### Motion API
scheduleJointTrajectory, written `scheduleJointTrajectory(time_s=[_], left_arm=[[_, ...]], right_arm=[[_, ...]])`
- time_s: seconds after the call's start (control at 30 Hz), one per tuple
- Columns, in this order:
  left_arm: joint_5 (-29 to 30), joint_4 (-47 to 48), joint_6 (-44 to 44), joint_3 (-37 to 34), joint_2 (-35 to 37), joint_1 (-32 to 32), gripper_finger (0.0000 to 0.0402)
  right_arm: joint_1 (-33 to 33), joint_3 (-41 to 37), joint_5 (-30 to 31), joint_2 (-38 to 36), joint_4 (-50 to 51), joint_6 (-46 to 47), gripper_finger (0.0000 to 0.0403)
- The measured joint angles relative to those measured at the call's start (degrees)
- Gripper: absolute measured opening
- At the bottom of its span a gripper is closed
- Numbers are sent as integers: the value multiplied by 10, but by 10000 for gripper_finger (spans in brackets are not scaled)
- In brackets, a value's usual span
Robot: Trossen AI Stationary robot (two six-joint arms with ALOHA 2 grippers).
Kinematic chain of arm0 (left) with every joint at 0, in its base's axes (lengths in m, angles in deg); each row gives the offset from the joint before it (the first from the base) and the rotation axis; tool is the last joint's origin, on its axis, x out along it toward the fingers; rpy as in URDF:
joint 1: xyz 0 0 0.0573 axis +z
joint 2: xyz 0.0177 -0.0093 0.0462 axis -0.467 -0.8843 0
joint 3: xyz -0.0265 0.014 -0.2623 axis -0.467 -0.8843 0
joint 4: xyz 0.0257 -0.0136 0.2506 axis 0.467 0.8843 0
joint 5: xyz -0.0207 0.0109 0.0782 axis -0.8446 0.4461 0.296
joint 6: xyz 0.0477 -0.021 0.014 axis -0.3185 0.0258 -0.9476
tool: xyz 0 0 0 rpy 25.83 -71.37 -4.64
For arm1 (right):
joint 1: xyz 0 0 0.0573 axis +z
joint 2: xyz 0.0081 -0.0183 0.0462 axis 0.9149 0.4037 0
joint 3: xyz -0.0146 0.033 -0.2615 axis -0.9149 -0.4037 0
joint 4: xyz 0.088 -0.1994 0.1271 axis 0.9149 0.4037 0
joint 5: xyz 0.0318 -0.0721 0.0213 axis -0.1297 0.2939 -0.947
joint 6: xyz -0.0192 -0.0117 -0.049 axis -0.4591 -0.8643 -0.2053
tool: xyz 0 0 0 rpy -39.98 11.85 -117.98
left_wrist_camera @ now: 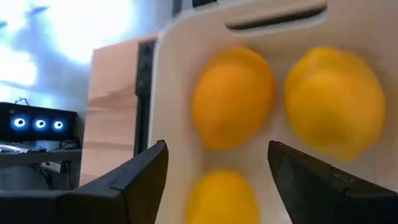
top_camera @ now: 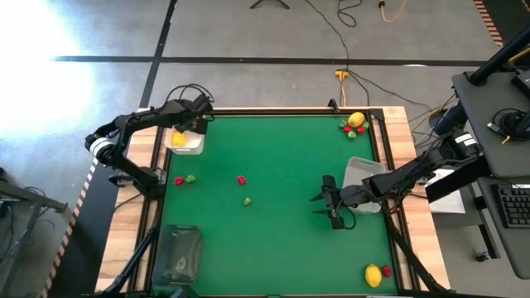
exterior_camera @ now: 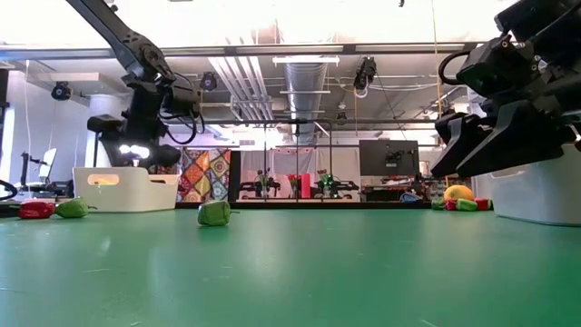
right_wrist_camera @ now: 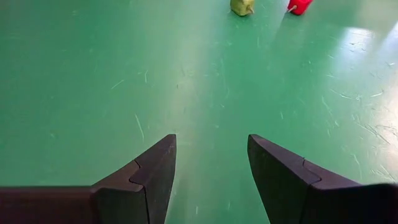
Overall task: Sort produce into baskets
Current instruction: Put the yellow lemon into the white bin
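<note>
Overhead, the left gripper (left_wrist_camera: 217, 180), fingers spread and empty, hangs above three yellow-orange lemons (left_wrist_camera: 233, 96) in the white basket (top_camera: 189, 142) at the desk's (top_camera: 273, 240) far-left corner. Right gripper (right_wrist_camera: 211, 174) hovers open mid-desk, near its grey basket (top_camera: 362, 171).

This is a robotics lab or workshop. The green desk (top_camera: 273, 248) stands on a grey concrete floor (top_camera: 248, 33) with loose cables (top_camera: 344, 41). Behind it are exposed ceiling ducts (exterior_camera: 304, 77), monitors (exterior_camera: 388, 156) and equipment benches.
</note>
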Motion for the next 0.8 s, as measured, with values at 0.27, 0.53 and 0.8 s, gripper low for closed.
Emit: scheduleJointTrajectory(time_s=[0.27,0.53,0.8], left_arm=[[7,81,-11,83,15,-31,243],[38,110,18,187,85,-248,220],[205,62,91,158,133,-629,208]], right_arm=[[0,0,4,0,-5,-13,192],[1,9,2,0,-7,-7,192],[56,57,4,0,1,9,191]])
